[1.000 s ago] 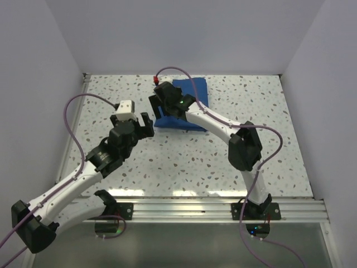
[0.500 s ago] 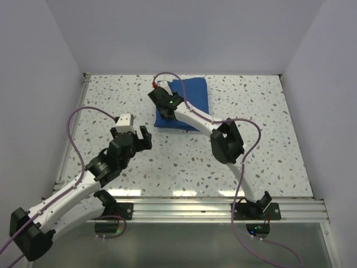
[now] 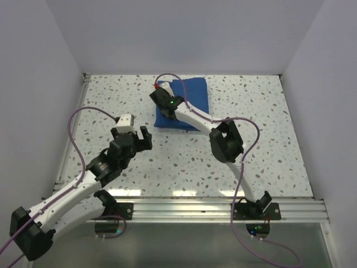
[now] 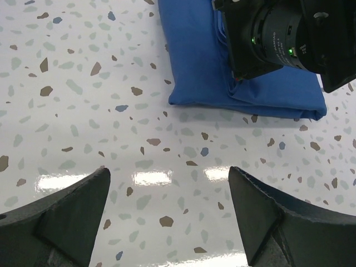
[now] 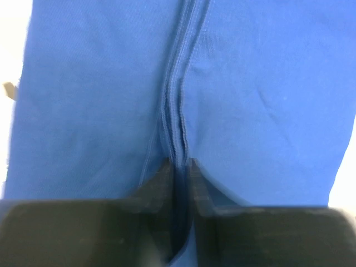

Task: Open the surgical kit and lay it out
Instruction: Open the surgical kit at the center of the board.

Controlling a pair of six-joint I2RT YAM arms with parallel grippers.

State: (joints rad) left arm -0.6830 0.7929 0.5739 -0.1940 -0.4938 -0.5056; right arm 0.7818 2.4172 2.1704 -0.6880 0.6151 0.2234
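The surgical kit [image 3: 195, 95] is a folded royal-blue cloth bundle lying at the back middle of the speckled table. What it wraps is hidden. My right gripper [image 3: 163, 98] is down on the bundle's left part. In the right wrist view the jaws [image 5: 179, 162] are pinched on a stitched fold of the blue cloth [image 5: 267, 83]. My left gripper [image 3: 146, 135] hovers over bare table to the front left of the bundle, open and holding nothing. In the left wrist view its fingers [image 4: 168, 172] frame only tabletop, with the bundle [image 4: 200, 72] ahead.
The right wrist housing [image 4: 278, 33] sits over the bundle's right side in the left wrist view. White walls enclose the table on three sides. A metal rail [image 3: 184, 209] runs along the near edge. Purple cables loop from both arms.
My right gripper moved onto the left part of the bundle and closed its jaws on the cloth fold. My left arm drew back slightly toward the near left, still open.
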